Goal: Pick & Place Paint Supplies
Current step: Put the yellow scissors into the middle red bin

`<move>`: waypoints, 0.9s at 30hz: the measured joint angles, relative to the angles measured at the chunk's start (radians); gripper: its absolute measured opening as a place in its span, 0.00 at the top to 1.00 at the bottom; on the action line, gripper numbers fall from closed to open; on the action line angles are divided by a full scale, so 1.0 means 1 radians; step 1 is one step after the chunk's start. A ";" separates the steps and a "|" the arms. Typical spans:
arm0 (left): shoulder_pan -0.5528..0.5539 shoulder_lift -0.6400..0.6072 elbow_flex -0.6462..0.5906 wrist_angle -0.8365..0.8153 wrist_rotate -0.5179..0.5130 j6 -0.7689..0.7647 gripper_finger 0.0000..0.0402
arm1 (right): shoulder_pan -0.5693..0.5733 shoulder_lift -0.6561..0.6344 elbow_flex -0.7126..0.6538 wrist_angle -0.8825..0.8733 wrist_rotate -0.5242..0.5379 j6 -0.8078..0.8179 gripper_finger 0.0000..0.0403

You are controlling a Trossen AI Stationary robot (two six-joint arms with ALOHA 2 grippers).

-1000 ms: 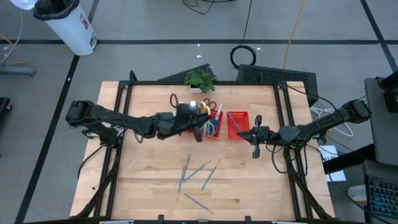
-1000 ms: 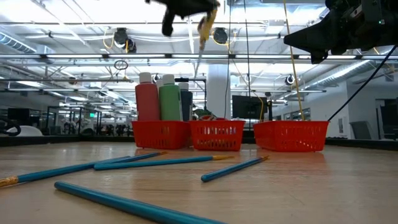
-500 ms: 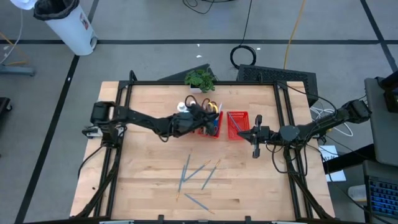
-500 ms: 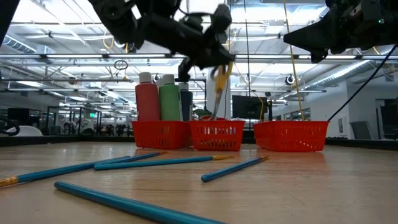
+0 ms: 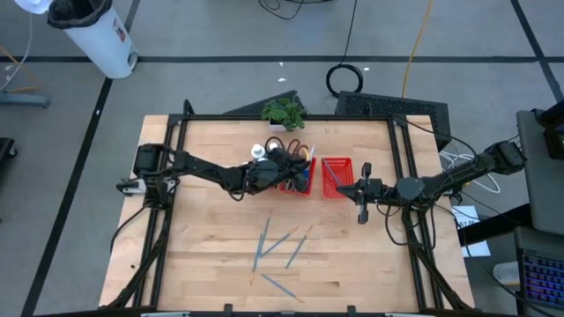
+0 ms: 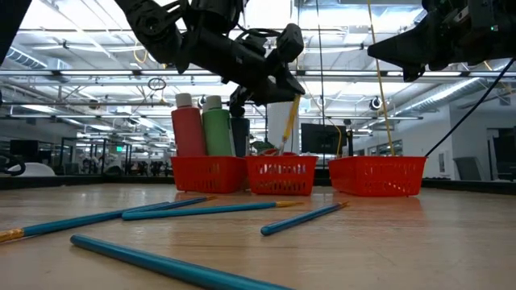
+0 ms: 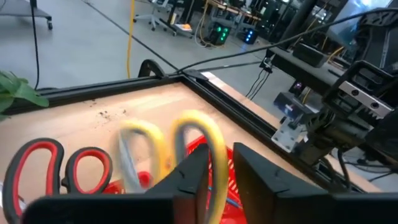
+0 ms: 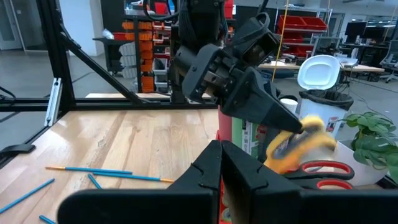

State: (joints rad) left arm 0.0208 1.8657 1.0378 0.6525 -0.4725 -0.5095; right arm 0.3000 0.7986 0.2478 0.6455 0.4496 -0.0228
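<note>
- Paint bottles were stood in one end basket of the three red ones.
- Yellow scissors, blades in the middle basket, were seen at the left gripper; its grip could not be told.
- The right gripper, fingers pressed together, was held beside the other end basket.

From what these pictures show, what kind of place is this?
Probably a robotics lab in a large industrial hall. A wooden table in a black frame carries two robot arms, the low view shows a high ceiling with strip lights, and racks of red storage bins stand beyond.
</note>
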 joint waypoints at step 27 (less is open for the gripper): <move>-0.101 -0.120 0.000 0.014 0.235 0.279 0.46 | 0.001 0.000 0.000 -0.049 0.020 0.089 0.92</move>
State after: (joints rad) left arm -0.0797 1.7458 1.0378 0.6662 -0.2376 -0.2303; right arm 0.3008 0.7986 0.2478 0.5962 0.4694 0.0660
